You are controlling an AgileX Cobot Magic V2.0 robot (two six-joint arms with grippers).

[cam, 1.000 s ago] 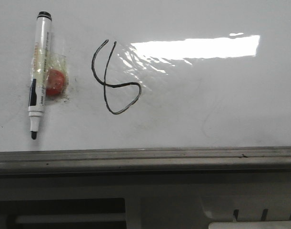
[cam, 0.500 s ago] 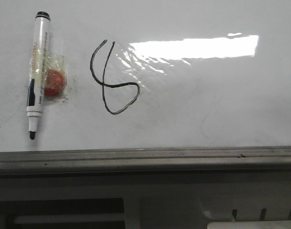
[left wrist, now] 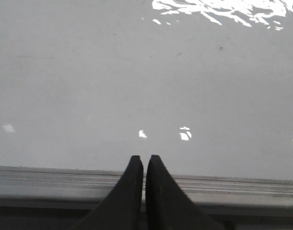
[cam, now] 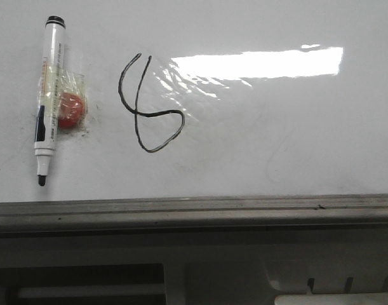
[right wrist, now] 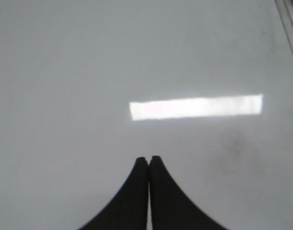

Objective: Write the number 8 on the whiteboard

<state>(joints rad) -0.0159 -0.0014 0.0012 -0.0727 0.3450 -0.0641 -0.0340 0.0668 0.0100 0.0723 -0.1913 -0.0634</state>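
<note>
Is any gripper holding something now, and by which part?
Nothing is held. The left gripper and right gripper are shut and empty; the marker lies on the whiteboard.

Glossy white whiteboard [cam: 276, 146], wrinkled clear film [cam: 181, 86] on it; dull grey frame [cam: 194, 210], probably metal; smooth plastic marker [cam: 47, 95].

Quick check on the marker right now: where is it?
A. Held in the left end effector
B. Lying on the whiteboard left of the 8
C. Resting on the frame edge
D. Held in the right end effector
B: the marker lies uncapped on the whiteboard, left of the 8, with neither end effector holding it.
</note>
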